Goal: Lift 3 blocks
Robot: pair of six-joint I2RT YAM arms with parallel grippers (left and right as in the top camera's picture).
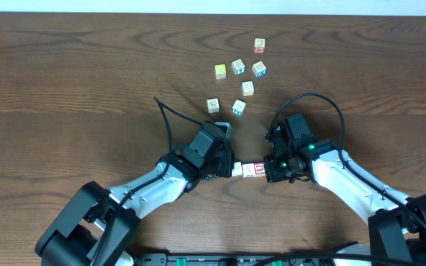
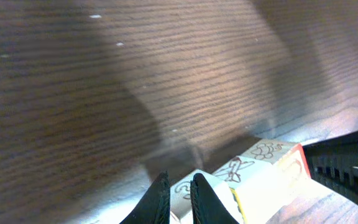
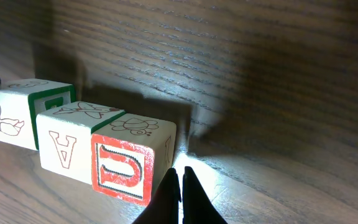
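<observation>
In the overhead view the dark brown wood-grain worktop fills the frame, with both arms reaching up from the bottom edge toward lower centre.

The left tool sits just left of centre. In the left wrist view its black fingers stand almost together with only a thin slit between them. Nothing is held in that slit, and the tip presses against the end of a short row of blocks.

The row lies between the two tools, its cubes touching face to face:
- First is the cream-faced wooden cube with a duck outline, at the left of the right wrist view.
- Next is the cream-faced wooden cube with an outlined letter A.
- Last is the cream-faced wooden cube with a red frame and a red letter U.

Whether the row rests on the worktop or hangs just above it cannot be told.

The right tool has its jaws fully closed and empty, the tip just beside the red-framed cube's right face.

In the upper centre of the overhead view, well apart from the row, lies a scatter of seven more small wooden cubes. One of them is a yellow-faced wooden cube at the scatter's left.
</observation>
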